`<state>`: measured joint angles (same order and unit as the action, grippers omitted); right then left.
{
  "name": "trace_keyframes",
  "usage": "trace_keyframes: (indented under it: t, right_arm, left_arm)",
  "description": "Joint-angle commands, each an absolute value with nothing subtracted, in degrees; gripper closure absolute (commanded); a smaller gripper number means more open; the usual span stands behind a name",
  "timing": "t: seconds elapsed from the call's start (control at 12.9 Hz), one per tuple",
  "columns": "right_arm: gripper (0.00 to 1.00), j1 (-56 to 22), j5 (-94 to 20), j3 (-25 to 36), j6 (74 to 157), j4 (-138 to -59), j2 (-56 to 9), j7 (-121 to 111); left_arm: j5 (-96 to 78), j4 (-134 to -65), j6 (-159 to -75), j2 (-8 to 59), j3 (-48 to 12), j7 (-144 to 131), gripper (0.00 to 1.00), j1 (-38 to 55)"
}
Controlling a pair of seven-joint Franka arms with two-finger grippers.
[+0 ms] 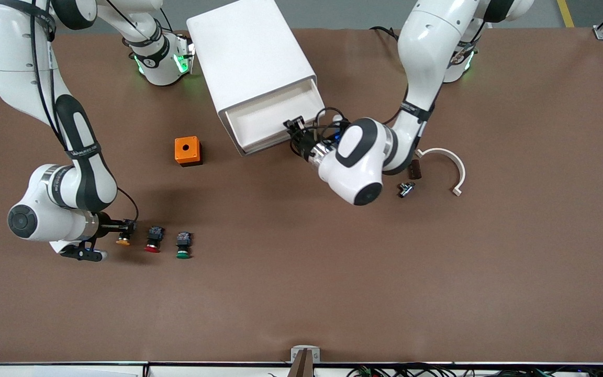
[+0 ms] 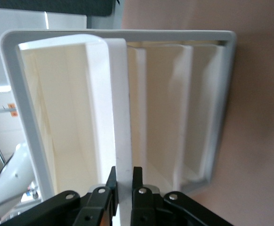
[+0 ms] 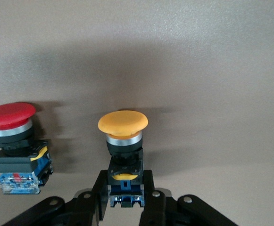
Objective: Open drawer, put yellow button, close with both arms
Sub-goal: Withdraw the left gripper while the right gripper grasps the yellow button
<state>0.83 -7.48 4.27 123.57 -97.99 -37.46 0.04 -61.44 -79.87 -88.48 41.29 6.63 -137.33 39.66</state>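
My left hand (image 2: pixel 123 181) was clamped on the front panel of the drawer (image 2: pixel 120 108), which stood pulled out of the cabinet (image 1: pixel 249 52). My right hand (image 3: pixel 125 188) gripped the yellow button (image 3: pixel 123 136) on the bench (image 1: pixel 333 272), well apart from the cabinet.

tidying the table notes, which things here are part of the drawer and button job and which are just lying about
Part of the job:
- yellow button, gripped at its body by the right end effector
- drawer, pulled open, front gripped by the left end effector

Lying about:
- red button and green button, beside the yellow one
- orange box
- white curved piece
- small metal part
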Motion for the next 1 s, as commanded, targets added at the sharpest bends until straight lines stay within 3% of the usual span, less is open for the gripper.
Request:
trace_keyframes:
  t: [0.0, 0.08, 0.15, 0.39, 0.7, 0.93]
  right_arm:
    - [0.96, 1.41, -8.26, 3.43, 123.14, -97.38, -37.09, 0.61]
    - [0.98, 1.41, -8.26, 3.43, 123.05, -97.3, -36.74, 0.27]
    - [1.0, 1.32, -8.26, 3.25, 122.44, -97.21, -36.22, 0.26]
    - [1.0, 1.23, -8.44, 3.08, 114.2, -94.06, -34.29, 0.79]
    - [1.0, -0.26, -8.79, 2.99, 105.5, -93.43, -28.84, 5.87]
    - [0.99, -3.42, -10.99, 2.99, 97.5, -93.51, -23.66, 15.6]
  left_arm:
    - [-62.05, -77.62, -93.94, 42.27, 7.38, -133.61, 0.87, 39.2]
    - [-62.05, -77.52, -96.39, 42.54, 7.3, -132.2, 0.86, 39.29]
    - [-62.14, -77.52, -97.89, 42.63, 7.29, -132.01, 0.78, 39.29]
    - [-61.88, -77.61, -98.61, 42.45, 7.38, -132.71, 0.0, 38.06]
    - [-59.43, -76.64, -97.56, 40.44, 7.91, -131.84, 0.0, 32.19]
    - [-45.76, -74.45, -92.65, 37.01, 7.56, -131.31, 0.0, 27.62]
